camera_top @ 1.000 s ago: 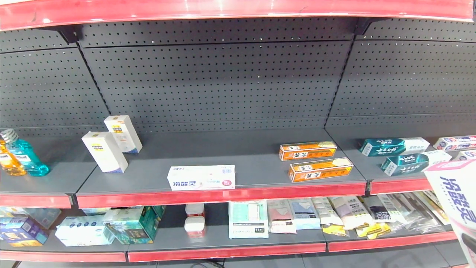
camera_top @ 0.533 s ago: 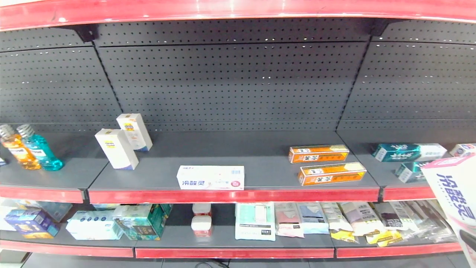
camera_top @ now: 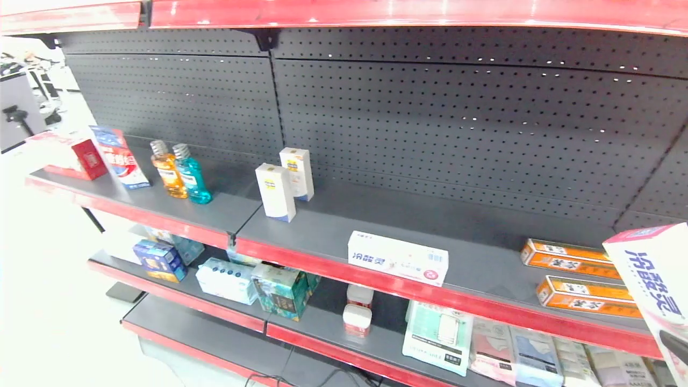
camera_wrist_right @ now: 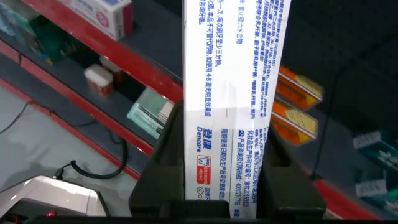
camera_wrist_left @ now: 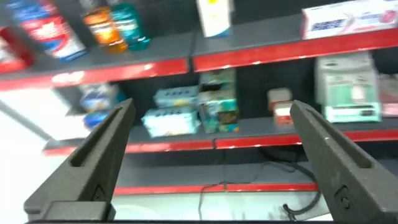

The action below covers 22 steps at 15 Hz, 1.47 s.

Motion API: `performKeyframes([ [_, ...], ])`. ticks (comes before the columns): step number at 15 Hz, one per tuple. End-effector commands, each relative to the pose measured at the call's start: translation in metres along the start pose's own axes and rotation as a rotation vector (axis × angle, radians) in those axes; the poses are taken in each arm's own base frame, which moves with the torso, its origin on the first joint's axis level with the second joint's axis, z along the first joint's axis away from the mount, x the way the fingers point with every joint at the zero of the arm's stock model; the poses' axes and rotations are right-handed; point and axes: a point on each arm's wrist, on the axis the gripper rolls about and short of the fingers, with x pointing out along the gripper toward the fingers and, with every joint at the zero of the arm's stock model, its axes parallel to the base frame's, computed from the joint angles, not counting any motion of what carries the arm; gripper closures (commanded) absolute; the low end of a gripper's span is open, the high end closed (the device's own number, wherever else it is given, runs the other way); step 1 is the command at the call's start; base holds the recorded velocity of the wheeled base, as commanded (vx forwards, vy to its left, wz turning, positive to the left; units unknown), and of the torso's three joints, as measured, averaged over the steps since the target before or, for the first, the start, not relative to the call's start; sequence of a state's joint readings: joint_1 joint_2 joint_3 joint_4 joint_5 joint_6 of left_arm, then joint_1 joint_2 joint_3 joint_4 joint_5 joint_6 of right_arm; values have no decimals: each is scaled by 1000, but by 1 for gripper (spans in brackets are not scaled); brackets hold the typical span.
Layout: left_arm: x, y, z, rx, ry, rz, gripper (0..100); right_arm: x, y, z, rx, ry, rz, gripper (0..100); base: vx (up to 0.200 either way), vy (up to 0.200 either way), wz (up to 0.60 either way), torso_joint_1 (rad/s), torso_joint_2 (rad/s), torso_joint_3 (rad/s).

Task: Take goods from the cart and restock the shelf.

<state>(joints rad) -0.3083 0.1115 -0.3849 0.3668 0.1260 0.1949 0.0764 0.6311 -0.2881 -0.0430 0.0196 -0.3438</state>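
Observation:
My right gripper is shut on a tall white toothpaste box, held upright; the box stands at the right edge of the head view, in front of the middle shelf. A matching white box lies flat near that shelf's red front lip. My left gripper is open with nothing between its fingers and faces the lower shelves from farther out.
Two orange boxes lie on the shelf to the right, two upright white boxes and two mouthwash bottles to the left. Bare shelf surface lies around the flat white box. The lower shelf holds packets and boxes.
The whole head view has swung, so the shelf now runs off to the left; the camera moved. The held box stays at the right edge.

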Motion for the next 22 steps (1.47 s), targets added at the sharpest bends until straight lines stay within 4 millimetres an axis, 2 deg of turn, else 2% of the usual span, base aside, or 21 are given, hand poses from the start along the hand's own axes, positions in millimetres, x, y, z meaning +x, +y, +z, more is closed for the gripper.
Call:
performKeyframes([
  [1,0,0,-1,0,-2,3,0,1,0,0,-5,7,0,100,0,0,0,0,0,0],
  [3,-2,-1,-6,-5,-14,-1,0,7,-3,10,-11,10,16,100,0,0,0,0,0,0],
  [4,-2,-3,-16,-25,-19,-3,0,17,-8,24,-12,21,26,100,0,0,0,0,0,0],
  [6,-3,-4,-22,-33,-29,8,0,29,-12,39,-17,13,66,100,0,0,0,0,0,0],
  [8,1,-7,-30,-109,-5,-18,0,53,-12,64,-46,3,166,100,0,0,0,0,0,0],
  [12,2,-10,-34,-159,-11,-140,0,92,-7,88,-70,36,247,100,0,0,0,0,0,0],
  [16,8,-10,-43,-159,25,-51,0,122,-2,96,-77,-18,242,100,0,0,0,0,0,0],
  [19,18,-14,-52,-149,5,-50,0,131,-1,94,-77,7,249,100,0,0,0,0,0,0],
  [22,16,-14,-47,-137,-25,-122,0,128,-1,93,-78,7,245,100,0,0,0,0,0,0],
])
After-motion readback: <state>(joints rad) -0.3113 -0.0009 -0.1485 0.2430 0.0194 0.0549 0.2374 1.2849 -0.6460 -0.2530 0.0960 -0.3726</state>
